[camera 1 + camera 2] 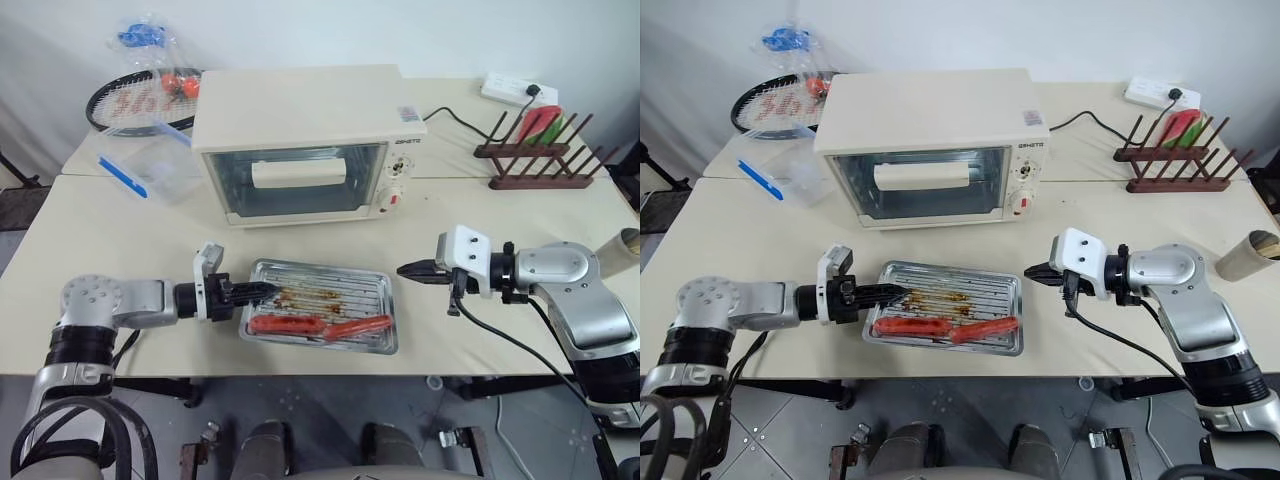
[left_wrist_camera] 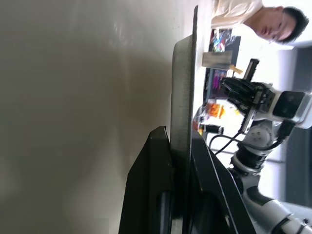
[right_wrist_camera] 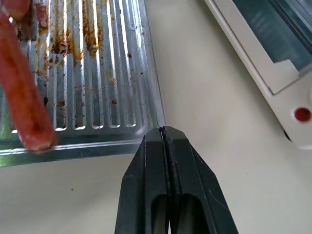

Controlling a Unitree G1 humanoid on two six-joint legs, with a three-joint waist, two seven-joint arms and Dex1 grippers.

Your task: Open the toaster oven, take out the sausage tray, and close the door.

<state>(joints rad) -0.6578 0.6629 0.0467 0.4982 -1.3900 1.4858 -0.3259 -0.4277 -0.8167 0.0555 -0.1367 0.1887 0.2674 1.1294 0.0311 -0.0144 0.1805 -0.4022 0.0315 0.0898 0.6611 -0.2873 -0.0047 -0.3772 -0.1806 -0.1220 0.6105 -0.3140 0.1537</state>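
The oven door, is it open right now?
No, the door of the toaster oven is shut, and the sausage tray lies on the table.

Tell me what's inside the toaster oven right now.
Through the glass of the closed door, the toaster oven looks empty: bare walls and a faint rack line. The door's bar handle hides part of the middle. The sausage tray sits on the table in front.

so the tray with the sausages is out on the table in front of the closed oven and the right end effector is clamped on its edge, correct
Not quite: the left end effector is clamped on the sausage tray's edge, as the left wrist view shows. The right end effector is shut on nothing, beside the tray. The tray is out on the table, and the toaster oven's door is closed.
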